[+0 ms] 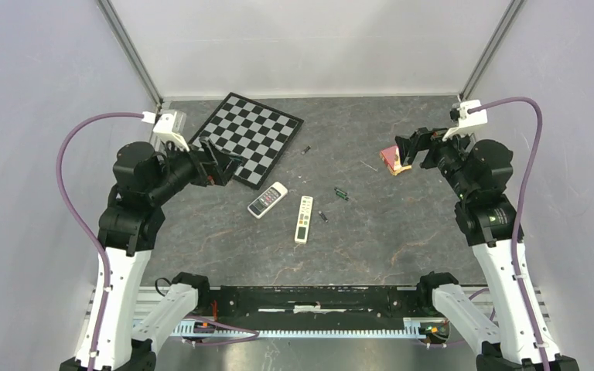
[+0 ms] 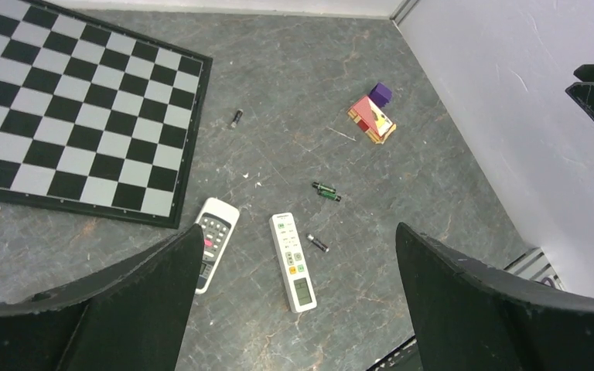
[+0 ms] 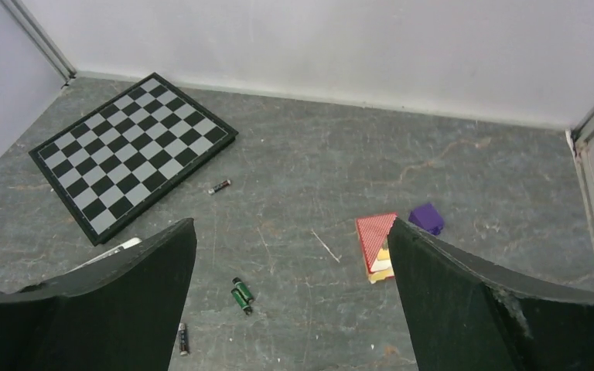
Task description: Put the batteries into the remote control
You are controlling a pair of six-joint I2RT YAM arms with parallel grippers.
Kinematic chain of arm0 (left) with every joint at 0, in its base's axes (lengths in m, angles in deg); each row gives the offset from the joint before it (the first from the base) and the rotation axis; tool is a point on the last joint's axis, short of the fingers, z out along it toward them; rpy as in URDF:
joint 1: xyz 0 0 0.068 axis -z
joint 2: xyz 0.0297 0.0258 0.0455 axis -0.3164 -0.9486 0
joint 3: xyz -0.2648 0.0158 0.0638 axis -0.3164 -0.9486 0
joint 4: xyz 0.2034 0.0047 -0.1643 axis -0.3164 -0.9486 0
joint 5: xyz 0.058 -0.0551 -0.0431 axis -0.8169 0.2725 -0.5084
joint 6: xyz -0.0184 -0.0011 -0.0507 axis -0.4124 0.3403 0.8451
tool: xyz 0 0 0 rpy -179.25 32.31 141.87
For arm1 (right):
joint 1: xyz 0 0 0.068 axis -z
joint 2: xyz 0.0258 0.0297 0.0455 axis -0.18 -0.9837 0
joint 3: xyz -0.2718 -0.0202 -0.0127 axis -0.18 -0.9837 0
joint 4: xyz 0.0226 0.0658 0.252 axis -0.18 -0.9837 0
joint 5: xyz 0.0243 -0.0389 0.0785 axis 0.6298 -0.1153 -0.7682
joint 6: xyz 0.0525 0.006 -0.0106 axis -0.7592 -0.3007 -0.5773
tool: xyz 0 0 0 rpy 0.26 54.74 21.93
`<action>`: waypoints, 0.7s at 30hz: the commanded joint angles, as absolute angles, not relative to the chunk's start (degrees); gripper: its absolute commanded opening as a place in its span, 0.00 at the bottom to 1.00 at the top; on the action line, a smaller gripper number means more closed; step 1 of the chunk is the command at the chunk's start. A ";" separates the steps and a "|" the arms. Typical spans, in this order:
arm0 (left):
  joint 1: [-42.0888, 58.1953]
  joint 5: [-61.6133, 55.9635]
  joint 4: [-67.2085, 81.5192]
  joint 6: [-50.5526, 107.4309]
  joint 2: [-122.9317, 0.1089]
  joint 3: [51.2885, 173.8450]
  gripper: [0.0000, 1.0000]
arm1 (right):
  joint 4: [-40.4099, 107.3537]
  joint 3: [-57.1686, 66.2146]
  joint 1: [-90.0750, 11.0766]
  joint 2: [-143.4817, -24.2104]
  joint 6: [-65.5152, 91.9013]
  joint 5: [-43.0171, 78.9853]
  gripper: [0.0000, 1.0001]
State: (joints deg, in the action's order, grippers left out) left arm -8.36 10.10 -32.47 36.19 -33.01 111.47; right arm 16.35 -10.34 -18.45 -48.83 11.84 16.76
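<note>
Sadly, lettering on the slim white plastic remote control [image 2: 292,261] is unreadably small; left gripper [image 2: 298,230] and right gripper [image 3: 291,224] gape wide, empty.

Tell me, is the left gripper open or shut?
Open. The left gripper has its fingers wide apart, holding nothing.

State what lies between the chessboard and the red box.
A dark battery nearer the chessboard, a pale stick nearer the box; top view shows both.
</note>
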 commanded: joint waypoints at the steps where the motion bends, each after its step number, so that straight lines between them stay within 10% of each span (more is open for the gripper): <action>1: -8.60 9.98 -30.45 39.96 -30.35 107.31 1.00 | 14.71 -9.93 -18.19 -50.15 8.65 20.99 0.98; 10: -8.60 26.74 -16.45 48.82 -31.85 91.71 1.00 | 12.34 -13.76 -18.14 -53.50 5.62 20.43 0.98; 21: 12.26 -4.67 -12.39 52.29 -42.02 81.15 1.00 | 14.71 -23.74 -18.13 -51.18 6.04 19.99 0.98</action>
State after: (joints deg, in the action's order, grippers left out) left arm 4.45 8.90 -17.89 48.63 -38.60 81.04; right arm 12.92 -23.01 -18.45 -52.52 6.12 19.43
